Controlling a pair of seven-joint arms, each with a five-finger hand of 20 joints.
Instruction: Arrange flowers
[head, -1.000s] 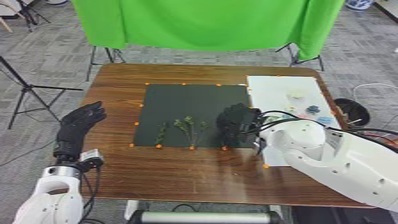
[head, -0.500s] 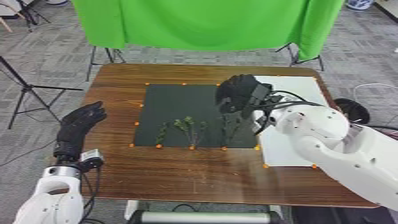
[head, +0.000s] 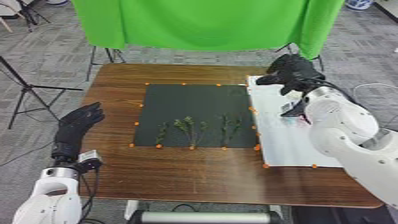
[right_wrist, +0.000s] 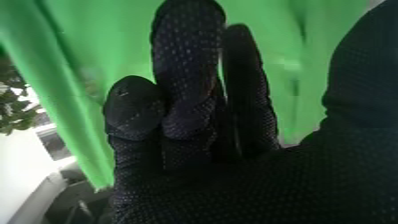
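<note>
Green stems (head: 191, 131) lie on a dark mat (head: 195, 100), nearer the robot than its right robot hand (head: 289, 71).
The stems, upright sprigs laid flat on the counter (head: 178, 175), sit sideways between both hands, toward the robot's side of the mat; the left robot hand (head: 80, 119) is to their left, at the counter's left edge, open and holding nothing. A white sheet (head: 280, 147) runs from beside the mat to beneath the right hand, with a small piece (head: 287, 107), too hidden to name, just nearer than that hand. The right robot hand (right_wrist: 191, 110) is open, its fingers loosely extended; green cloth (head: 209, 25) hangs beyond it.
</note>
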